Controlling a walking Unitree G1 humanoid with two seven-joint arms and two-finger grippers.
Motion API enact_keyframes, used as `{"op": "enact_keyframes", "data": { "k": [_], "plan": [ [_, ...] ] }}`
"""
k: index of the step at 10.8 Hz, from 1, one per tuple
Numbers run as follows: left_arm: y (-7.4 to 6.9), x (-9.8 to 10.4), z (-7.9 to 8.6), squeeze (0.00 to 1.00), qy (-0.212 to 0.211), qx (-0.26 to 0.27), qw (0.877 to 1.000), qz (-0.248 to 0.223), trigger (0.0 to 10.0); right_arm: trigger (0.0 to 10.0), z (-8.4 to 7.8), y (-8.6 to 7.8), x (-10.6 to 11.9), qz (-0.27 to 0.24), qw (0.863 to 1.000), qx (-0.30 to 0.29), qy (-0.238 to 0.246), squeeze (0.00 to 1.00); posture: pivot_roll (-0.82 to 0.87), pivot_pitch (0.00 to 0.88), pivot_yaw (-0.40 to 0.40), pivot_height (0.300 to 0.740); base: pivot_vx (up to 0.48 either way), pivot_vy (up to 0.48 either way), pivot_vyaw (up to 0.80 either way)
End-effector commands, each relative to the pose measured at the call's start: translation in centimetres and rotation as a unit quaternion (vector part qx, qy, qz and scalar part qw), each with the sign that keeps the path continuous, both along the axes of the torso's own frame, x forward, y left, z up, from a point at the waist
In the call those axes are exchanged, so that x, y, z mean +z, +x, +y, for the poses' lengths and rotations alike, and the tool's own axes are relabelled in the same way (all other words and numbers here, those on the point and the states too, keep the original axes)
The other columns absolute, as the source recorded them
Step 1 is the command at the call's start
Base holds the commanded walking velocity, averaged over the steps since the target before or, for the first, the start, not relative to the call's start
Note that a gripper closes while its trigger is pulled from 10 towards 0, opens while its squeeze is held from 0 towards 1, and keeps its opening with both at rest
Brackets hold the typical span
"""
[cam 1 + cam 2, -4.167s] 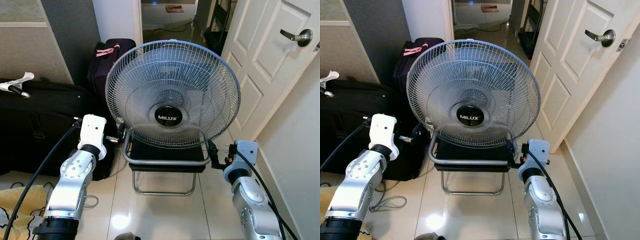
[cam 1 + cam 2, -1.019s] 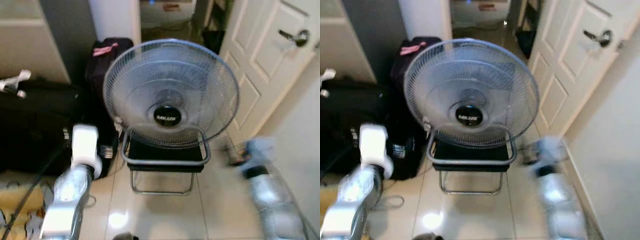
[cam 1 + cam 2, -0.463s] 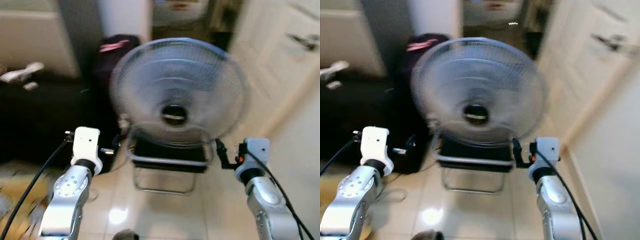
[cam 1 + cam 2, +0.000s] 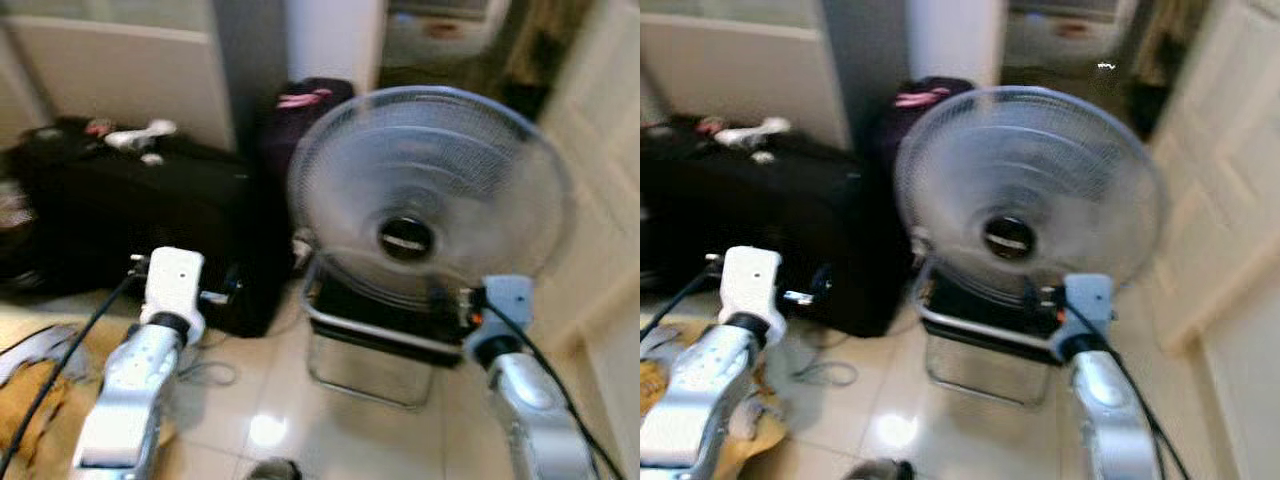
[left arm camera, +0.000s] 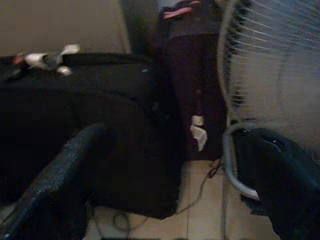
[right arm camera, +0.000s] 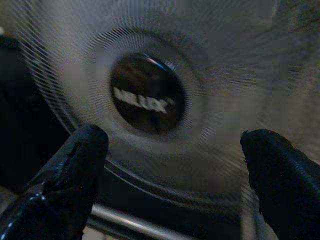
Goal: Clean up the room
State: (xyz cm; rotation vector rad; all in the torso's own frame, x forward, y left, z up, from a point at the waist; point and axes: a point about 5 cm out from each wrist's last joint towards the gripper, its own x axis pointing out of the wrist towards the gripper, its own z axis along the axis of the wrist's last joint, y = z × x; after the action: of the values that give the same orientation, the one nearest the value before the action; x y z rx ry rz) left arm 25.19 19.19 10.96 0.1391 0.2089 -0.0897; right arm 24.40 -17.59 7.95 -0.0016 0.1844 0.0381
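Approach step, by the look of it: both pincers empty. Right pincer (image 6: pixel 170 175) spread wide, fan (image 4: pixel 430 200) directly ahead; left pincer (image 5: pixel 175 190) likewise spread, black suitcase (image 5: pixel 85 125) ahead. Next, probably closing in for a grasp.

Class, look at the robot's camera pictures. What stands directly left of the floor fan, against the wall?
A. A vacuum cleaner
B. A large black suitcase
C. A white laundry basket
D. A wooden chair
B: a large black suitcase lies to the left of the fan, against the wall.
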Motion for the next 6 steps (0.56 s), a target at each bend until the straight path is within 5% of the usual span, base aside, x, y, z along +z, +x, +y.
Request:
{"op": "enact_keyframes", "data": {
  "k": [1,2,3,4,6],
  "plan": [
    [-0.1,-0.1,-0.1,0.0,-0.018,-0.003,1.0,0.007,7.2,10.0,0.1,0.0,0.1,-0.004,1.0,-0.005,-0.005,1.0,-0.02,0.0,0.034,0.74,0.0,0.0,0.0],
    [-0.3,0.0,0.0,0.0,-0.024,0.016,1.0,0.0,0.0,0.0,0.7,-0.1,0.4,-0.009,1.0,0.002,0.013,1.0,0.01,0.0,0.01,0.74,0.0,0.0,0.0],
    [-0.1,0.6,0.7,0.0,-0.037,0.036,0.999,-0.011,0.0,0.0,1.0,0.0,0.3,-0.003,1.0,-0.005,0.017,0.65,0.01,0.0,0.005,0.74,0.0,0.0,0.0],
    [-0.1,0.3,1.4,0.0,-0.031,0.048,0.998,-0.008,0.0,0.0,1.2,0.0,0.2,0.002,0.999,-0.017,0.028,0.0,0.02,0.0,-0.012,0.74,0.0,0.0,0.0],
    [0.1,0.4,1.5,0.0,-0.031,0.048,0.998,-0.008,0.0,0.0,0.5,0.0,-0.1,0.01,0.997,-0.054,0.048,0.0,0.0,0.0,0.024,0.74,0.0,0.0,0.0]
  ]
}}
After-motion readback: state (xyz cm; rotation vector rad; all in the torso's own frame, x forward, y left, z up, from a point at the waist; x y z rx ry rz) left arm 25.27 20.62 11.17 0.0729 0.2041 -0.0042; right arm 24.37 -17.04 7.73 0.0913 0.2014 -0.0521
